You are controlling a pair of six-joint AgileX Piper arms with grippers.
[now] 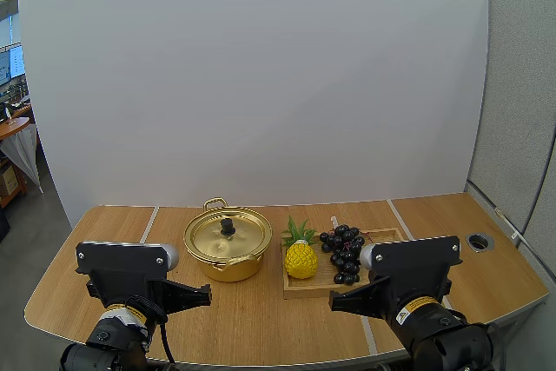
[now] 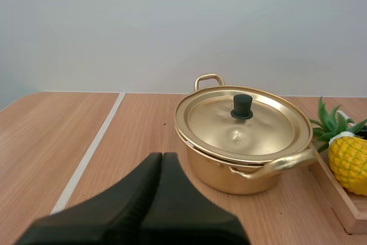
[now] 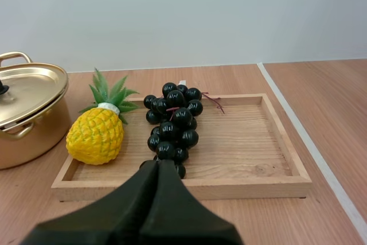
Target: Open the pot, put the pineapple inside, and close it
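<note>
A gold pot (image 1: pixel 228 247) with two handles stands at the table's middle, its lid (image 2: pixel 242 123) on, topped by a black knob (image 2: pixel 242 106). To its right a yellow pineapple (image 1: pixel 301 255) with green leaves lies at the left end of a wooden tray (image 1: pixel 385 236). My left gripper (image 1: pixel 207 295) is shut, low over the table in front of the pot and left of it. My right gripper (image 1: pixel 334 303) is shut, just in front of the tray's near rim (image 3: pixel 189 187). The pineapple (image 3: pixel 97 133) sits beside the pot's wall (image 3: pixel 26 142).
A bunch of dark grapes (image 1: pixel 342 252) lies on the tray right of the pineapple. A round hole (image 1: pixel 479 241) with a metal ring is set in the table at the far right. Bare wood lies left of the pot.
</note>
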